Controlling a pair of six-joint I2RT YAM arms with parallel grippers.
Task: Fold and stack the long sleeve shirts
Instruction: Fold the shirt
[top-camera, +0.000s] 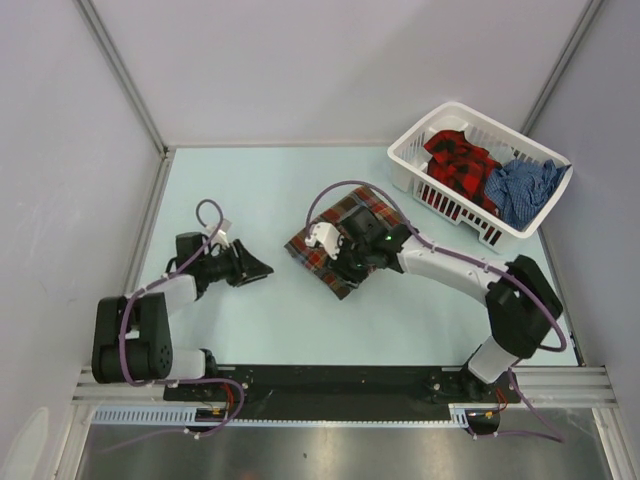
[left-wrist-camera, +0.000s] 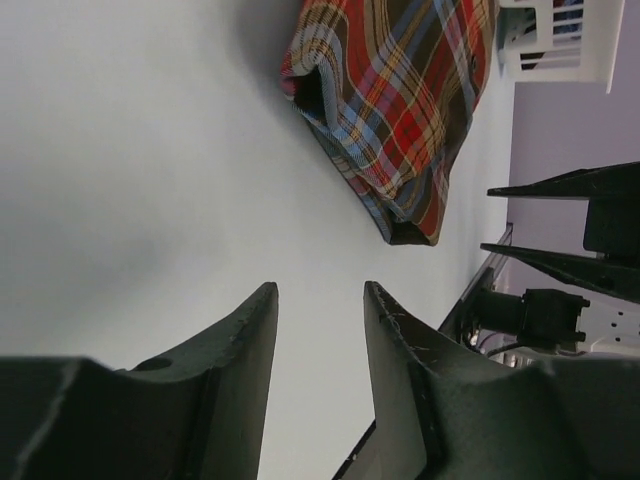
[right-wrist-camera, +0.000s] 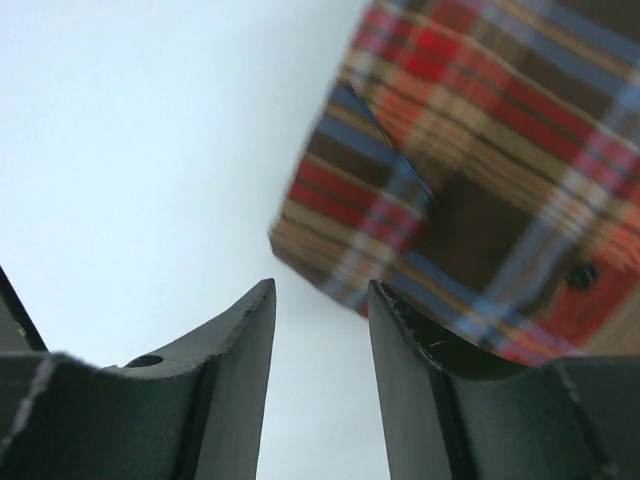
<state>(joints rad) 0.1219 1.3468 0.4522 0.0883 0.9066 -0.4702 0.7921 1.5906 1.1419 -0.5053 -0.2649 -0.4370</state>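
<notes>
A folded brown, red-orange and light-blue plaid shirt (top-camera: 362, 210) lies mid-table. My right gripper (top-camera: 345, 268) hovers over its near edge. In the right wrist view that gripper (right-wrist-camera: 322, 285) is open and holds nothing, with a corner of the plaid shirt (right-wrist-camera: 480, 170) just beyond its right finger. My left gripper (top-camera: 255, 268) sits low to the left of the shirt, apart from it. It is open and empty (left-wrist-camera: 320, 290), facing the plaid shirt (left-wrist-camera: 400, 100) across bare table. A red-and-black plaid shirt (top-camera: 460, 160) and a blue checked shirt (top-camera: 525, 185) lie crumpled in the basket.
The white plastic laundry basket (top-camera: 410, 160) stands at the back right corner and shows at the top right of the left wrist view (left-wrist-camera: 560, 40). The pale table (top-camera: 280, 190) is bounded by grey walls. A black rail (top-camera: 340, 380) runs along the near edge.
</notes>
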